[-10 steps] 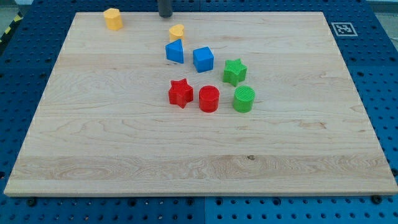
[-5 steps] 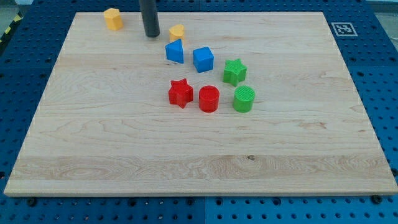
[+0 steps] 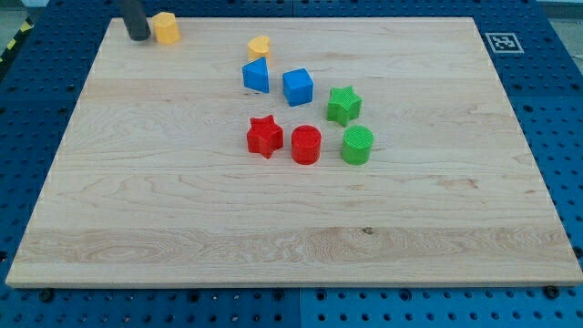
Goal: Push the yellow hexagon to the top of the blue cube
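The yellow hexagon (image 3: 166, 27) sits near the board's top left corner. My tip (image 3: 138, 38) stands just to its left, close to it or touching; I cannot tell which. The blue cube (image 3: 298, 87) sits in the upper middle of the board, far to the right of the hexagon. The rod runs up out of the view's top.
A yellow heart (image 3: 260, 46) lies above a blue triangular block (image 3: 257, 75), left of the cube. A green star (image 3: 343, 105), green cylinder (image 3: 357, 144), red cylinder (image 3: 306, 144) and red star (image 3: 264, 136) cluster below the cube. The board's top edge (image 3: 364, 17) is near.
My tip has moved from the top middle, past the yellow heart's left side, leftward to the left side of the yellow hexagon. No block has moved.
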